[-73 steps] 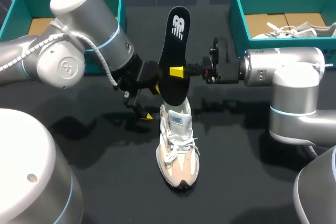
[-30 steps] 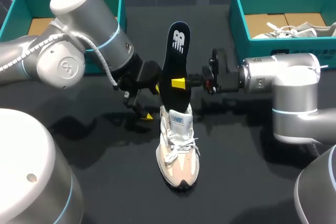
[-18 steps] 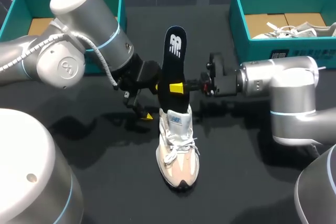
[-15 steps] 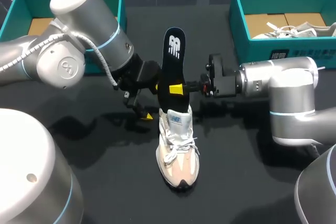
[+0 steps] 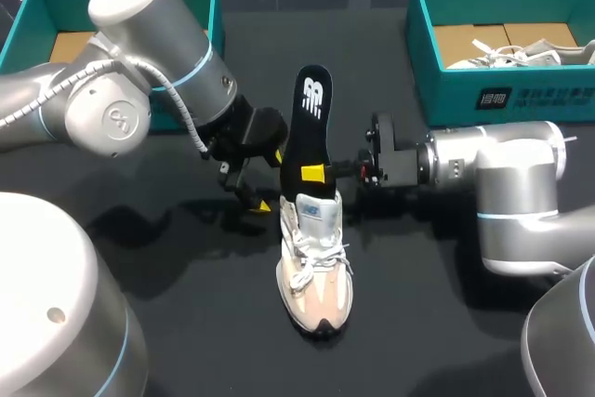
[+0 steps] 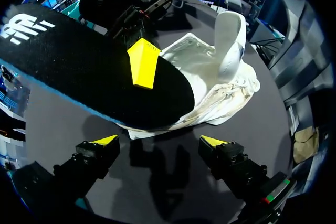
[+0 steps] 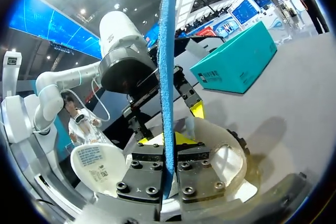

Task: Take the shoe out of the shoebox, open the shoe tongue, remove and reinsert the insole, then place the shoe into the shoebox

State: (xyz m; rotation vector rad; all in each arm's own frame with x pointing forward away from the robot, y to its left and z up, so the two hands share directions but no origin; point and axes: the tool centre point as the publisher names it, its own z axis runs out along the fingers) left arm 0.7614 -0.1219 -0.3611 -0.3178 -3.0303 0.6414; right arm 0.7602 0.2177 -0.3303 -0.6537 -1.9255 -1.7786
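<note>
Head view, one shoe [image 5: 314, 262] on table [image 5: 418, 313], one insole [image 5: 308, 127], two shoeboxes [image 5: 502, 99]

I was running a robotics bench, a lab or demo cell and no home or shop. The table [image 5: 139, 258] was bare, matte black, and the shoe [image 5: 314, 267] stood at its middle. My grey industrial left arm [image 5: 139, 72] and right arm [image 5: 502, 165] flanked the shoe. Behind the shoe, to either side, sat the teal left box [image 5: 28, 6] and right box [image 5: 423, 34], set out like a staged trial.
</note>
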